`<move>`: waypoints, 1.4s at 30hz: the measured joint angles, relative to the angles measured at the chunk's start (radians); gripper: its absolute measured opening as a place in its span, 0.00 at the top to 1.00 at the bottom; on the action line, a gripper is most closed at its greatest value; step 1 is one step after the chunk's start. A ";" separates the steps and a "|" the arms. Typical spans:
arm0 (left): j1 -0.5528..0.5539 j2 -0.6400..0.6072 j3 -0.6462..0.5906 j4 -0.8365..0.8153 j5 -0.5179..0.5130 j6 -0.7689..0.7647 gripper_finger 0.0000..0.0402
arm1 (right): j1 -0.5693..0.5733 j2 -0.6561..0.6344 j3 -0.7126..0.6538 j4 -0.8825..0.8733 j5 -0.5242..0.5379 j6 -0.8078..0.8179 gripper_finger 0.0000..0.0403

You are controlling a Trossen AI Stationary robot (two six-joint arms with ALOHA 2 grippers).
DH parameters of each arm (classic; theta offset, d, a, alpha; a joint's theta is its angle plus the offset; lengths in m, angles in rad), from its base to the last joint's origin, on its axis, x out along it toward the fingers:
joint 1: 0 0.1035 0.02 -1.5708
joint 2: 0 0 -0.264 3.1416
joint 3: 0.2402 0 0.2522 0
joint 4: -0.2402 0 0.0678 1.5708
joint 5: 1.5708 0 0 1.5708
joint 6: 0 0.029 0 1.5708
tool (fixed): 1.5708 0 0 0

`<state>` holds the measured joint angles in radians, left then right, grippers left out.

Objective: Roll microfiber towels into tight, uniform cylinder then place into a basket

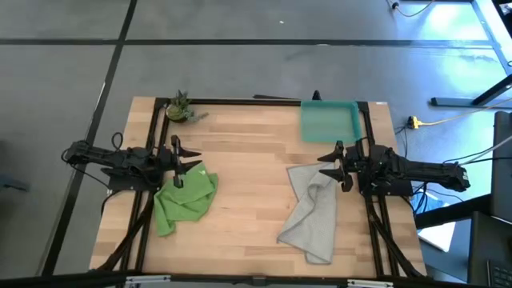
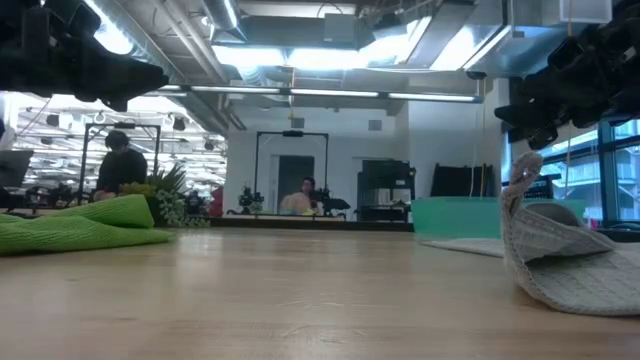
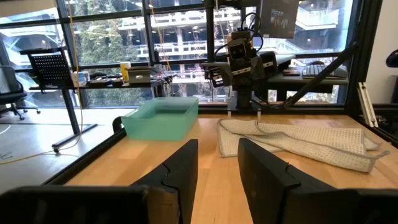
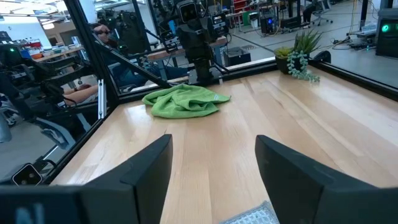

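Note:
The lime green towel (image 1: 186, 198) lies crumpled on the table's left side; it also shows in the right wrist view (image 4: 183, 101). My left gripper (image 1: 181, 162) hovers open just over its far edge, fingers level, pointing toward the table's right. The light grey towel (image 1: 314, 212) lies loosely folded on the right side, and one fold stands up (image 2: 522, 180). My right gripper (image 1: 334, 166) is open above the towel's far end, pointing toward the table's left. The teal basket (image 1: 330, 120) stands at the far right and holds nothing.
A small potted plant (image 1: 180, 107) stands at the table's far left corner. A black frame (image 1: 240, 101) runs along the far edge and both sides. Bare wood (image 1: 252, 184) lies between the two towels. People sit in the room behind the table (image 2: 120, 160).

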<state>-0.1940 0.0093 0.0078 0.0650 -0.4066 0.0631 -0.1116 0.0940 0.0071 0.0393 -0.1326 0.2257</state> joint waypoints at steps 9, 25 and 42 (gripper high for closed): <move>0.000 0.000 0.000 0.000 0.000 0.000 0.73 | 0.000 0.000 0.000 0.016 0.080 -0.390 0.42; 0.000 0.000 0.000 0.000 0.000 0.000 0.73 | 0.000 0.000 0.000 0.029 0.079 -0.178 0.42; 0.000 0.000 0.000 0.000 0.000 0.000 0.73 | 0.000 0.000 0.000 0.043 0.078 -0.155 0.42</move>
<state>-0.1940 0.0093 0.0078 0.0647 -0.4068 0.0628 -0.1120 0.0937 0.0071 0.0823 -0.0544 0.0704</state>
